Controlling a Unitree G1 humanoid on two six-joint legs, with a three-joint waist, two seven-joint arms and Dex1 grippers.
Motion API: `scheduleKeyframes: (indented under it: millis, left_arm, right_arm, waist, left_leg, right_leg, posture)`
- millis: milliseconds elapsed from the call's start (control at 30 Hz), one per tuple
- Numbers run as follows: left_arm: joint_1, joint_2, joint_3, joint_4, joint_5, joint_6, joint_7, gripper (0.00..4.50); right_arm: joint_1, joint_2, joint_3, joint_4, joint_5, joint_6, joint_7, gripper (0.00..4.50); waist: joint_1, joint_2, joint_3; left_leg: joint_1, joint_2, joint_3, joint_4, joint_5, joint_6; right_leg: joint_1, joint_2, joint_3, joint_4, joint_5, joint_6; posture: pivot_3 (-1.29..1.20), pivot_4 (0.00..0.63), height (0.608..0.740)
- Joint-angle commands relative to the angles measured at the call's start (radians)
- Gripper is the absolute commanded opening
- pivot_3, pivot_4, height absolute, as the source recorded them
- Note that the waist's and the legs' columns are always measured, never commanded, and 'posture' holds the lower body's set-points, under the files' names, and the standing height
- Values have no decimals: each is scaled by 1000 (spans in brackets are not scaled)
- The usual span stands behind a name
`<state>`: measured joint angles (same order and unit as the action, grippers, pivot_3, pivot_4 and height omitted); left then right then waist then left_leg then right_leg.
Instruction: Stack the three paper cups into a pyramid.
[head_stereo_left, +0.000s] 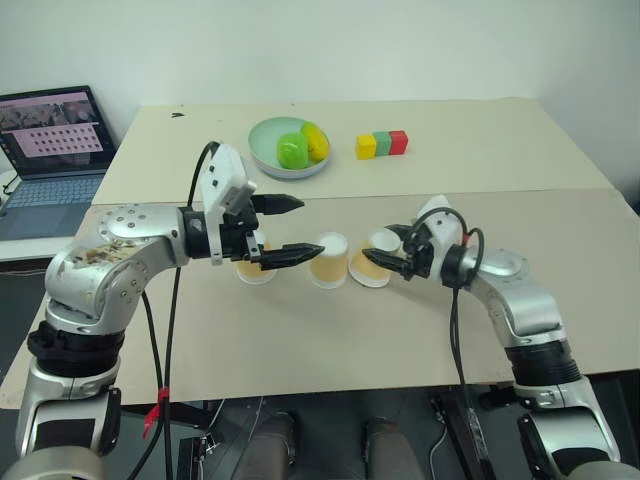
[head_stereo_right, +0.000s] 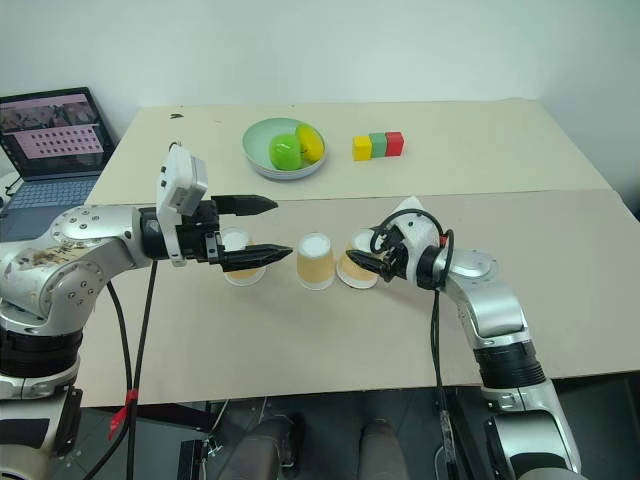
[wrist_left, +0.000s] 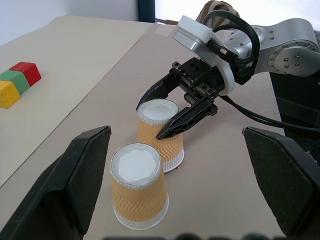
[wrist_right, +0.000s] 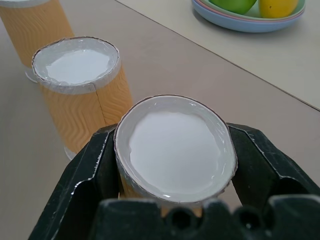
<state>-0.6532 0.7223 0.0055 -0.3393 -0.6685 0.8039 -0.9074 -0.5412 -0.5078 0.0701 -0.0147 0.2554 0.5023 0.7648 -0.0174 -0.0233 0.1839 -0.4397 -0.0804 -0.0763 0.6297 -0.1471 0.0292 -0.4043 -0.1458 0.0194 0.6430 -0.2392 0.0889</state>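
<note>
A laptop sits past the desk's left edge. Three upside-down paper cups stand in a row mid-desk, with bare surface toward the near edge. The left gripper hangs level above the left cup, pointing right, jaws wide apart and holding nothing. The middle cup stands free. The right gripper points left, its jaws opening around the tilted right cup. Beyond lie a green bowl and coloured blocks
</note>
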Motion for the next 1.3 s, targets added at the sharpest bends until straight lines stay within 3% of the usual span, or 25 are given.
scheduleKeyframes:
  millis: [33,133,533,733,867,1067,1300]
  left_arm:
    - [-1,4,20,-13,5,-32,-4,4500]
    - [3,6,23,-13,5,-35,-6,4500]
    - [10,10,19,-7,11,-49,-11,4500]
    - [8,6,15,-6,14,-50,-11,4500]
    - [19,25,28,-19,5,-35,-15,4500]
    - [69,140,98,-21,4,-22,-42,4500]
    - [152,268,195,-16,-2,-17,-70,4500]
  right_arm:
    - [-15,2,6,-42,2,-5,6,3823]
    - [-20,7,13,-44,0,-5,4,4449]
    - [-62,-52,-137,-249,277,238,69,4449]
    - [-77,-192,-316,-297,400,299,88,4449]
    - [51,-325,-376,-306,397,283,167,4449]
    - [155,-442,-377,-230,326,192,235,4449]
    - [40,-376,-374,-158,405,160,260,4449]
  waist:
    - [0,0,0]
    - [0,0,0]
    - [3,0,0]
    - [4,0,0]
    - [11,0,0]
    - [-5,0,0]
    - [-9,0,0]
  left_leg:
    - [0,0,0,0,0,0]
    - [0,0,0,0,0,0]
    - [0,0,0,0,0,0]
    - [0,0,0,0,0,0]
    - [0,0,0,-1,0,0]
    - [0,2,1,-1,0,0]
    - [0,5,2,0,0,0]
  right_leg:
    - [0,0,0,0,0,0]
    - [0,0,0,0,0,0]
    - [0,0,0,0,0,0]
    - [0,0,0,-1,0,0]
    - [1,0,-1,-1,0,0]
    - [0,0,0,-1,0,0]
    - [0,2,-1,-2,1,-2]
  posture:
    - [0,150,740]
    - [0,150,740]
    - [0,150,740]
    - [0,150,740]
    - [0,150,740]
    - [0,150,740]
    - [0,150,740]
